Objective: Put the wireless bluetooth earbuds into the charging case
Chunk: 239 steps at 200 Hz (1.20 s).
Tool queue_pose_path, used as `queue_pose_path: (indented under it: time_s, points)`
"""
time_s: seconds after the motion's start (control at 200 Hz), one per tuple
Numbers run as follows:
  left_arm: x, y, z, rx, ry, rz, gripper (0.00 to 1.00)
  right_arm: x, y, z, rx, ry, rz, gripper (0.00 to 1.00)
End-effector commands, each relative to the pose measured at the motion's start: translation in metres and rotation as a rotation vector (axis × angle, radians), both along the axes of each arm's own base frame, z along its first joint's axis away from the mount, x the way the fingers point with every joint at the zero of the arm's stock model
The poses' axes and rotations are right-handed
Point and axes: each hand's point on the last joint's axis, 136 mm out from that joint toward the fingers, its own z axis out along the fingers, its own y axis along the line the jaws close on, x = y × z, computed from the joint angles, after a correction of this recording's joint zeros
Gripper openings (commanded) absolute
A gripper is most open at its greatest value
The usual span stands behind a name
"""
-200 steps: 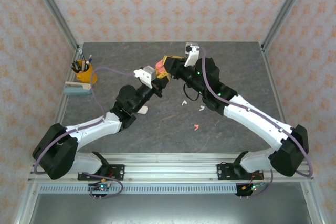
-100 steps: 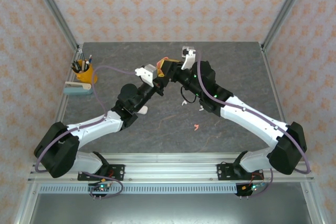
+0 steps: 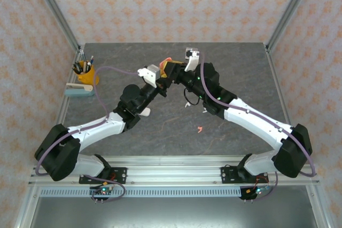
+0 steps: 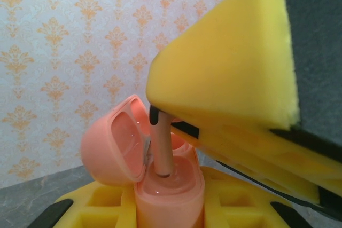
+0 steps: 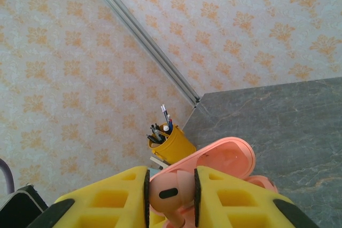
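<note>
Toward 12 o'clock, left jaws clamp one coral-pink pebble-shaped case (image 4: 166,198), right jaws one coral-pink stemmed earbud (image 5: 169,194), tip hidden inside.

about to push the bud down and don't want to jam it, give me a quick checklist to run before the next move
1. The lid of the pink case is open and tipped back clear of the socket: ok.
2. The left hand is shut on the pink case: ok.
3. The right hand is shut on the pink earbud: ok.
4. The stem has its tip inside the socket: ok, by the left wrist view.
5. The pink earbud is fully seated: not ok, most of the stem stands above the socket.
6. The stem is in line with the socket: cannot tell.
</note>
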Motion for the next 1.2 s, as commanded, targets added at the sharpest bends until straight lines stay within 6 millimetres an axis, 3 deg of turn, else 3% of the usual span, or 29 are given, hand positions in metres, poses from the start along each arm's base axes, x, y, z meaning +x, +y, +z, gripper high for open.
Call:
queue_pose_path:
  time_s: [0.0, 0.445, 1.191]
  points:
    - [0.0, -0.002, 0.024, -0.034, -0.051, 0.008, 0.0, -0.007, -0.002, 0.006, 0.032, -0.01, 0.01, 0.26]
    - [0.002, -0.003, 0.024, -0.033, -0.052, 0.011, 0.0, -0.01, -0.002, -0.004, 0.026, 0.012, 0.019, 0.26]
    - [0.004, -0.004, 0.025, -0.033, -0.05, 0.013, 0.0, -0.022, 0.02, -0.02, -0.002, 0.034, 0.111, 0.25]
